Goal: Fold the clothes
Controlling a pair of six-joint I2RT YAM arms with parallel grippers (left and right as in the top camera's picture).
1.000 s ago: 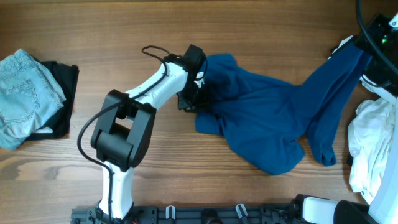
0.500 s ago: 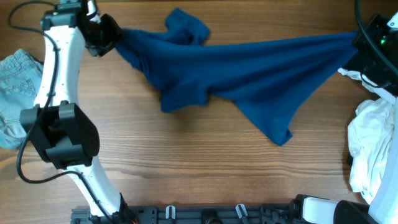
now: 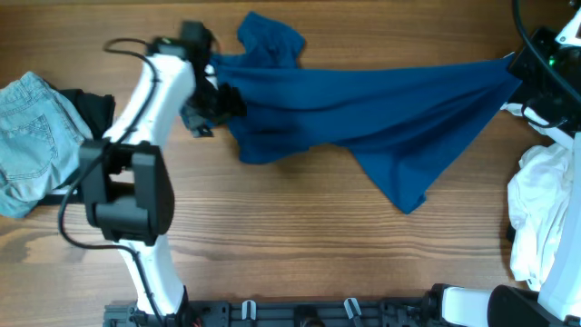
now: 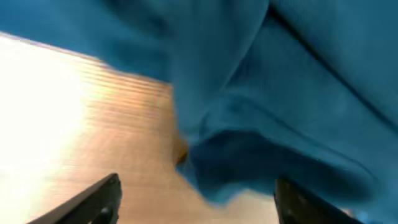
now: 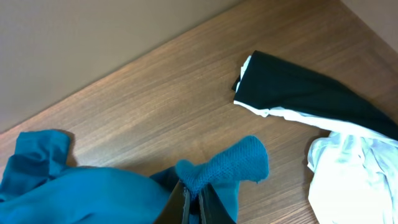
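Right, my left gripper (image 4: 198,188) stands spread and empty just beside the left end of the blue shirt (image 3: 363,104), while my right gripper (image 5: 194,200) is pinched on its right end. The shirt slopes from that raised end down to the table (image 3: 272,245). I'd retake a flat corner low, skip the bunched lump, and keep the cloth taut.

no readable text, no labels, no numbers
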